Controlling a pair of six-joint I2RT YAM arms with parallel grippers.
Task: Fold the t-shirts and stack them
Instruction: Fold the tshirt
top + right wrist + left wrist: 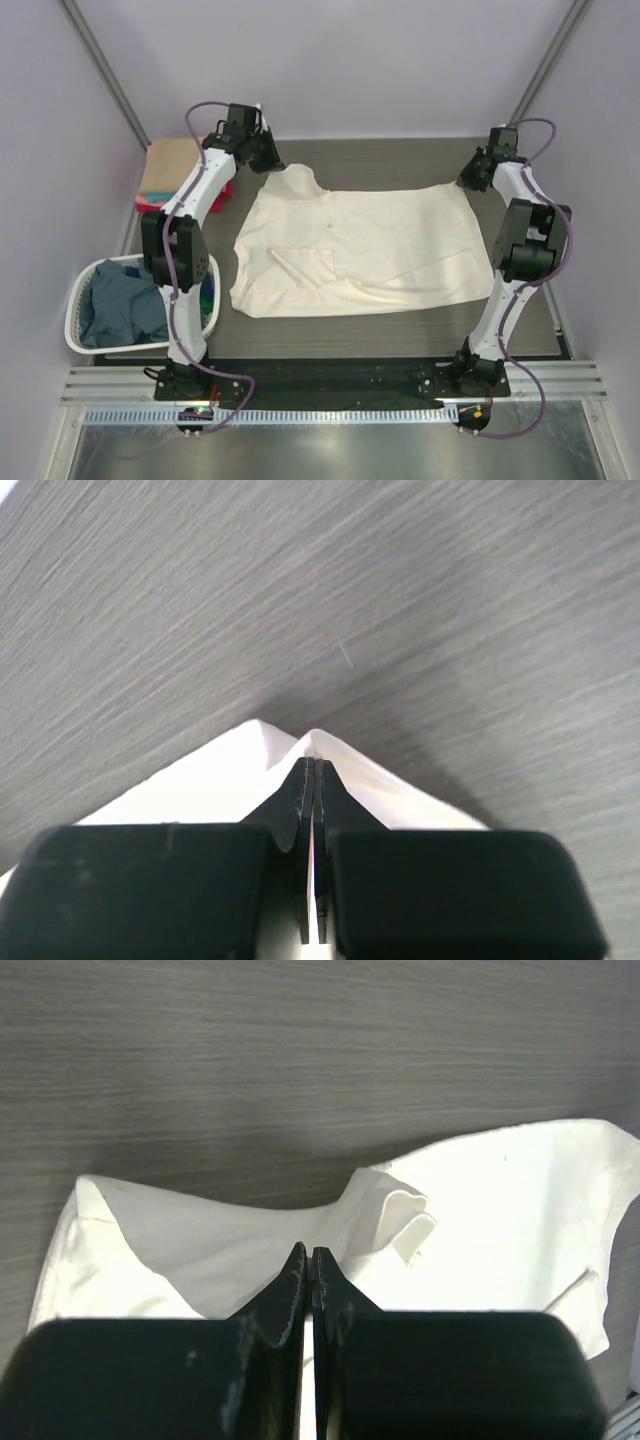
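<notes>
The large cream-white t-shirt (360, 250) lies spread on the dark wood-grain table (400, 160), with a sleeve folded over at its left middle. My left gripper (272, 158) is at the shirt's far left corner. In the left wrist view its jaws (310, 1255) are pressed together on the cream cloth (480, 1200). My right gripper (470, 178) is at the shirt's far right corner. In the right wrist view its jaws (315, 765) are shut on a peaked fold of the shirt's edge (220, 770).
A tan shirt (168, 165) lies folded on a red one (218, 197) at the far left of the table. A white slatted basket (75, 300) at the near left holds a dusty-blue shirt (120, 305) and other cloth. Slanted frame poles stand at both back corners.
</notes>
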